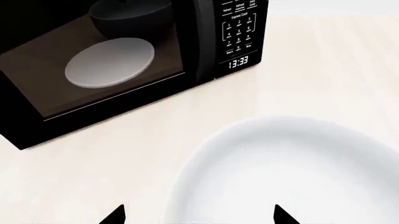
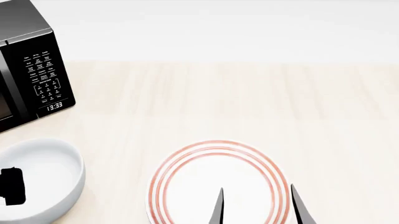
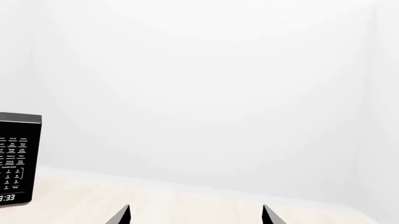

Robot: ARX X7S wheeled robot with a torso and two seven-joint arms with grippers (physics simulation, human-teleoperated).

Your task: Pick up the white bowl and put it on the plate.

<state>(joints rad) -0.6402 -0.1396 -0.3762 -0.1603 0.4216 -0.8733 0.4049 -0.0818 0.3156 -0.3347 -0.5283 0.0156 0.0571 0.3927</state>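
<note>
The white bowl (image 2: 44,177) stands on the pale counter at the near left, in front of the microwave. My left gripper (image 2: 11,186) shows as a dark block over the bowl's left side. In the left wrist view this gripper (image 1: 199,215) is open, with one fingertip (image 1: 116,214) outside the bowl (image 1: 293,172) and the other over its inside, so the jaws straddle its rim. The plate (image 2: 215,148), white with thin red rings, lies at the near middle. My right gripper (image 2: 259,207) hangs open over the plate's near right part, holding nothing.
A black microwave (image 2: 28,70) with a keypad reading 13:33 stands at the far left; a pale dish (image 1: 109,61) shows through its window. The light wooden counter (image 2: 262,102) runs back to a white wall (image 3: 206,93).
</note>
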